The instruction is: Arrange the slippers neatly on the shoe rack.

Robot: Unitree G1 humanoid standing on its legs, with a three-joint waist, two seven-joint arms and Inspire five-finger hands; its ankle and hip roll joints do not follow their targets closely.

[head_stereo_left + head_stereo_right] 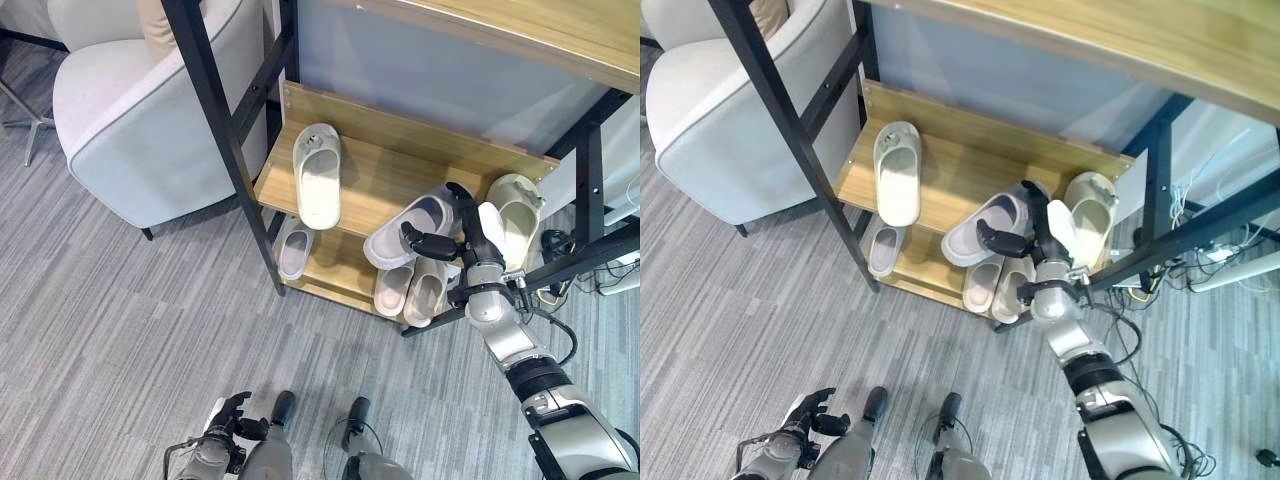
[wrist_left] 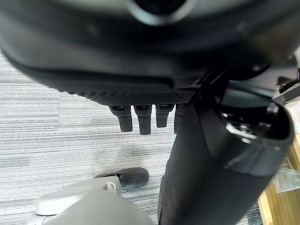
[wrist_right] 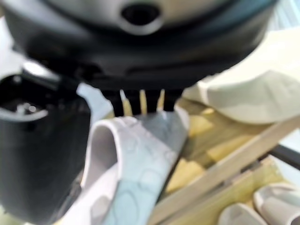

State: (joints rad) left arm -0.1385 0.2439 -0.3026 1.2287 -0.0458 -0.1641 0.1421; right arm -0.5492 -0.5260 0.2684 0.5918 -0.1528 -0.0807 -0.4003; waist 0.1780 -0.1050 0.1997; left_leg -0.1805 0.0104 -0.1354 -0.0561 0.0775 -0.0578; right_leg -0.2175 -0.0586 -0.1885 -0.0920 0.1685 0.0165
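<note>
Right hand (image 1: 468, 236) of mine is open at the grey slipper (image 1: 408, 228) crooked at centre-right, on the shoe rack's (image 1: 372, 176) upper shelf; other slippers already sit shelved; straightening remains; left hand (image 1: 228, 415) open, idle.

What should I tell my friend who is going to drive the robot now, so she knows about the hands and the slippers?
Right hand: open at the grey slipper, which lies crooked at the front edge of the shoe rack top shelf.
Left hand: low by the floor, fingers open, holding nothing.
Done: one pale slipper lies straight on the top shelf's left, another at its right end. Three slippers sit on the lower shelf: one on the left, a pair under the right hand.
Left: grip and straighten the grey slipper, then let go.
</note>
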